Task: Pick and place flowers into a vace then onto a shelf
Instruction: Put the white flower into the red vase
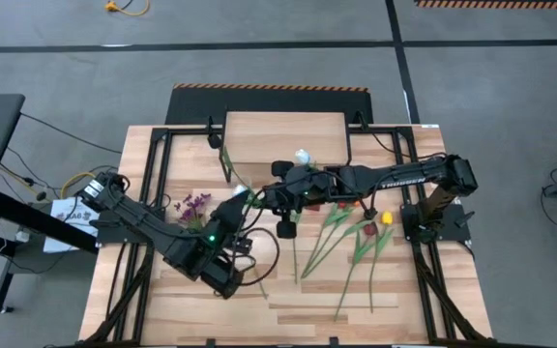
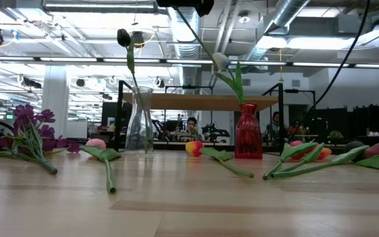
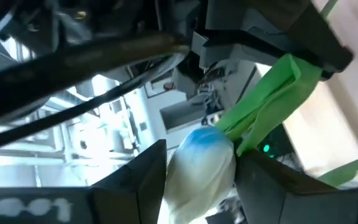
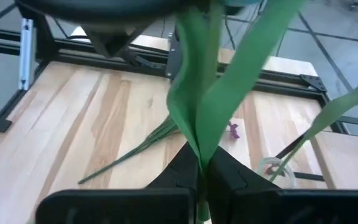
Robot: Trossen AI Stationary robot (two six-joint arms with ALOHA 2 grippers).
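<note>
High above the table my two grippers meet at a white tulip (image 3: 199, 167). My right gripper (image 4: 202, 163) is shut on its green stem and leaves. My left gripper (image 3: 201, 155) is open, with one dark finger on each side of the white head. A red vase (image 2: 247, 131) holding a pale tulip (image 2: 220, 61) and a clear vase (image 2: 139, 122) holding a dark tulip (image 2: 124, 37) stand on the table in front of the shelf (image 1: 283, 135). More tulips (image 1: 356, 232) lie flat on the table's right half. My right gripper pinches the tulip's stem together with its leaves (image 4: 197, 144) between its two fingers. It comes from the table's right, slanting down, with the fingers across the stem. The tulip is lifted clear of the table, its head end reaching toward my left gripper. My left gripper's fingers (image 3: 263, 180) flank the head; I cannot tell whether they touch it.
A purple sprig (image 1: 194, 205) lies at the table's left, and a pink tulip (image 2: 97, 143) lies near it. Black frame rails (image 1: 153, 164) run along the table's sides. People sit in the room beyond the shelf.
</note>
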